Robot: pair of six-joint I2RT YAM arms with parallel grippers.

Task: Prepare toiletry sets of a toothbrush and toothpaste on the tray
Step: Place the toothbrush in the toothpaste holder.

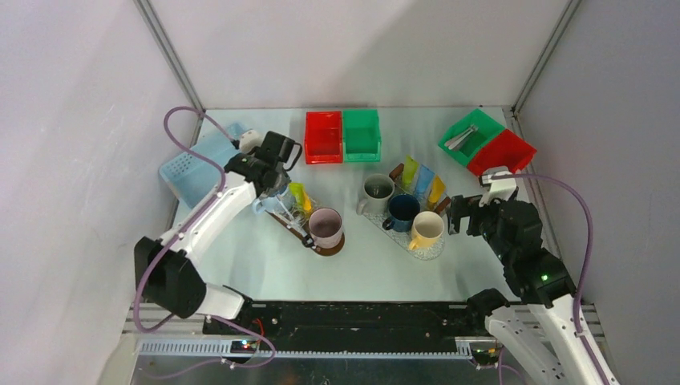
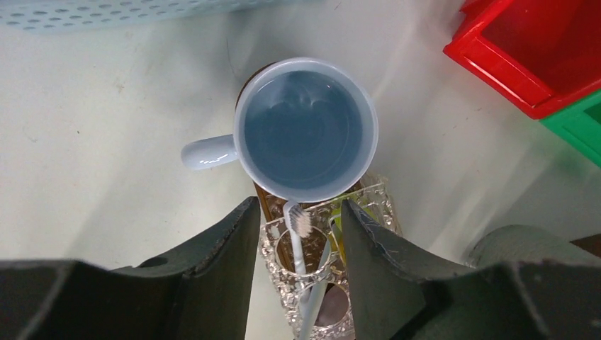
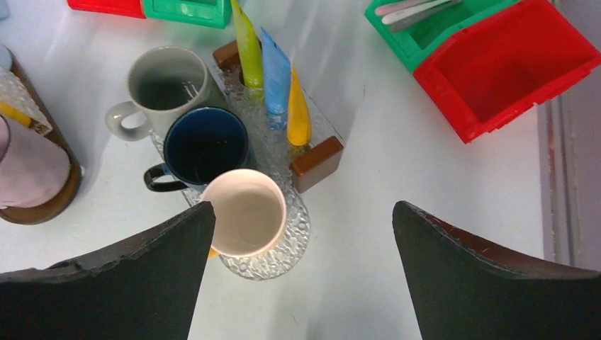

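Between the half-spread jaws of the left gripper (image 2: 299, 205) sits a pale toothbrush (image 2: 302, 221), over the left glass tray (image 2: 379, 209). Its head is close by the rim of the light blue mug (image 2: 305, 127), and a gap shows on either side, so neither finger touches it. A yellow-green tube (image 1: 298, 195) leans alongside. The right gripper (image 3: 303, 207) hangs spread wide off the right side of the right tray (image 3: 280, 262), beside the cream mug (image 3: 244, 212). Lime, blue and orange tubes (image 3: 275, 71) stand along that tray's far edge. Bare table (image 1: 369, 265) separates the trays.
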